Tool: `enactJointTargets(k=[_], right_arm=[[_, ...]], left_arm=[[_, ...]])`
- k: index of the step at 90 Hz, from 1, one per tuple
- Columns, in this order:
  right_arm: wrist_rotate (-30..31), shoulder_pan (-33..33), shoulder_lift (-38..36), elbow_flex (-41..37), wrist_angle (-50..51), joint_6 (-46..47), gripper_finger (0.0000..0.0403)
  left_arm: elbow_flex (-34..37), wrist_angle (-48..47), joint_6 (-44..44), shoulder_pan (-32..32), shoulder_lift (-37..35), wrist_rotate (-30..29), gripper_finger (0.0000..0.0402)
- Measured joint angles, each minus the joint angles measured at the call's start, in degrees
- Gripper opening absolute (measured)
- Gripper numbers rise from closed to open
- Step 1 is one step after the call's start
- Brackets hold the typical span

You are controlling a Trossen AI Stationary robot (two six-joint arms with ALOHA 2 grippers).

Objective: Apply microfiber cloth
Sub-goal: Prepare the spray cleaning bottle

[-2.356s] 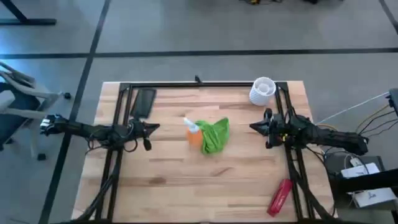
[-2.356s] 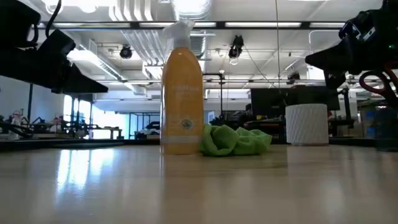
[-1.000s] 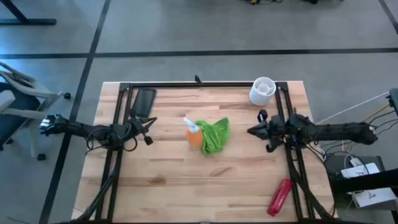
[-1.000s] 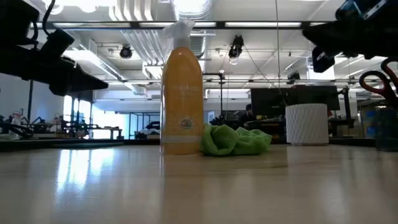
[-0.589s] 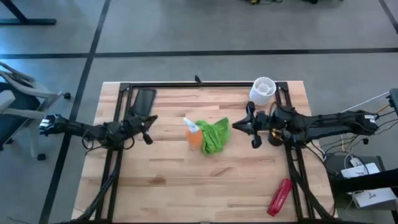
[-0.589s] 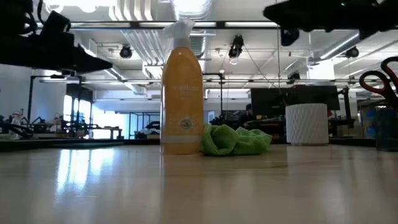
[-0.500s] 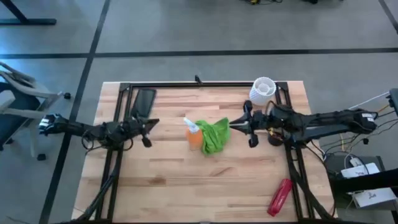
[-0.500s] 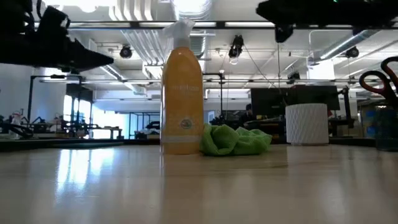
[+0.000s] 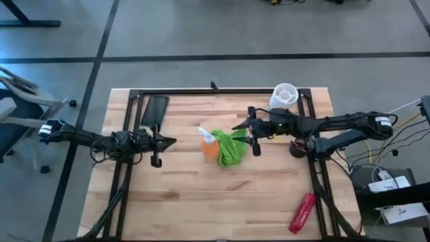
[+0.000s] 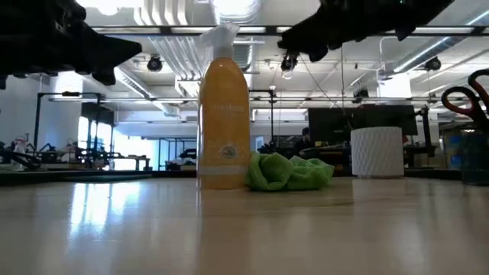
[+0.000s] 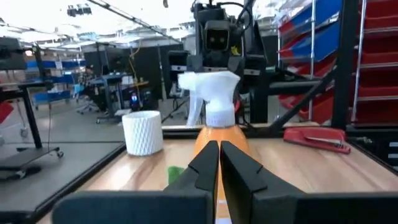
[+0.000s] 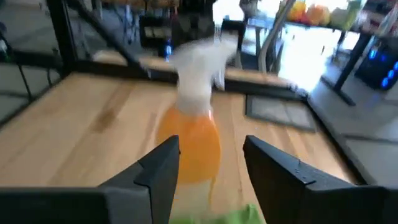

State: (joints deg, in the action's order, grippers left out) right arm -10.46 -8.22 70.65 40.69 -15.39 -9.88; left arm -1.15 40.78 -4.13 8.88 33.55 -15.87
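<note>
Microfiber cloth (image 9: 232,148): bunched on table, touching orange spray bottle (image 9: 209,143). Right gripper (image 9: 246,134): above cloth's edge, fingers spread, holding nothing. Left gripper (image 9: 163,142): fingers closed, empty, waiting apart. Risk: bottle toppled if the reach overshoots.

One camera is looking straight down from high up, seeing the whole table (image 9: 201,195) and both arms. One is sitting low at table height, looking across at the bottle (image 10: 223,114) and cloth (image 10: 290,173) close by. Each wrist camera is facing the bottle from opposite sides, so all four are sharing it.
</note>
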Motion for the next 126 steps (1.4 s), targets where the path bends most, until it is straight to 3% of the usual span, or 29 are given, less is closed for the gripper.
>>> enactJointTargets(k=[21, 39, 62, 80, 93, 106, 126], right_arm=[[0.0, -0.4, 7.9, 0.0, 0.3, 0.3, 0.0128], [0.0, -0.4, 14.8, 0.0, -3.4, 2.2, 0.0089], [-0.5, 2.2, 19.9, 0.0, -8.9, 4.5, 0.0038], [0.0, 4.4, 24.0, 1.7, -10.6, 5.6, 0.0006], [0.1, 6.1, 26.4, 4.0, -10.7, 6.2, 0.0002], [0.1, 7.7, 28.5, 6.0, -10.6, 7.3, 0.0002], [2.8, 9.6, 30.6, 8.9, -10.6, 6.6, 0.0002]], left_arm=[[0.0, 5.5, 5.4, 0.1, 9.1, 0.0, 0.0], [0.0, 7.1, 13.8, 0.5, 21.0, 0.0, 0.0], [-0.2, 22.2, 16.7, 1.8, 38.3, -0.2, 0.0], [-7.1, 24.1, 16.4, 1.8, 52.4, -2.0, 0.0], [-11.9, 24.1, 15.3, 1.8, 60.5, -9.1, 0.0], [-13.6, 24.0, 14.1, 1.0, 64.4, -16.2, 0.0], [-13.8, 24.6, 7.9, -2.7, 60.9, -16.6, 0.0]])
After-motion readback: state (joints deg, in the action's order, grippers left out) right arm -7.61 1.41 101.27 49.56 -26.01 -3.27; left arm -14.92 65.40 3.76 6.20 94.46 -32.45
